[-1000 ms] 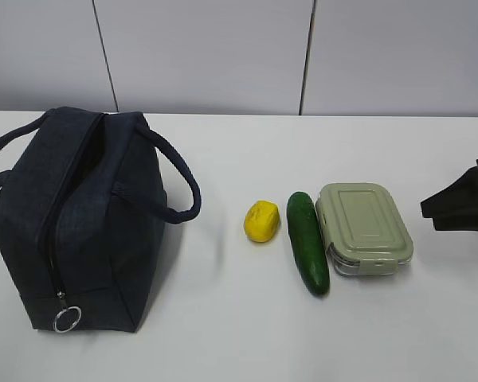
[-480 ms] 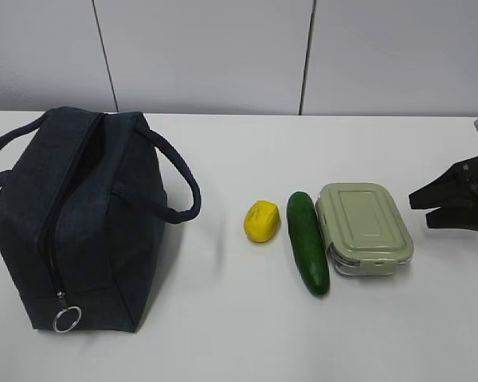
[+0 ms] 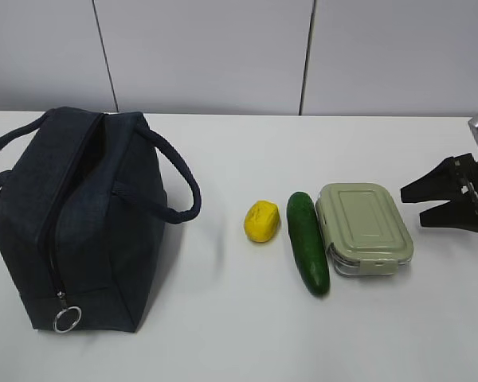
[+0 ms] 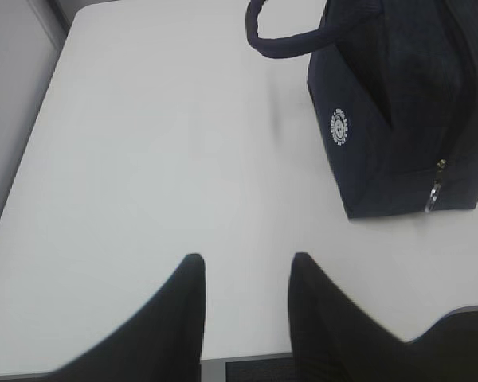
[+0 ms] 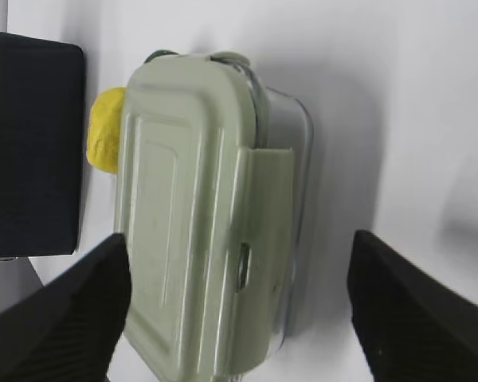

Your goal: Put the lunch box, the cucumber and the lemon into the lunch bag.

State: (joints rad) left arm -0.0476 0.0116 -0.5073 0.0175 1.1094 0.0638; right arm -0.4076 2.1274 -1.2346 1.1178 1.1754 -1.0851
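At the far left of the white table (image 3: 223, 318) stands the lunch bag (image 3: 80, 223), a boxy dark navy fabric bag, upright, its top zipper undone along the length that faces the camera so that a narrow dark slit runs from the top down toward the silver ring pull (image 3: 66, 319) hanging low on the near end. The inside of the bag is too dark to see into, so what it holds, if anything, cannot be told. One loop handle (image 3: 179, 187) arches out on its right side. In the left wrist view the left gripper (image 4: 243, 274) hovers over bare table beside the bag, near the table's edge, its two dark fingers (image 4: 183, 310) parted by a modest gap with nothing between them; the bag's small round white logo (image 4: 339, 127) shows on the side nearest it. Well to the right of the bag lies the lemon (image 3: 261, 220), then just beside it the cucumber (image 3: 307, 243), lying lengthwise and running close along the left side of the lunch box (image 3: 363, 228). The lunch box sits flat with its sage-green lid clipped on over a clear base; its contents cannot be made out. At the right edge the right gripper (image 3: 409, 204) is near the box but apart from it, fingers spread wide and empty, straddling the box in the right wrist view.
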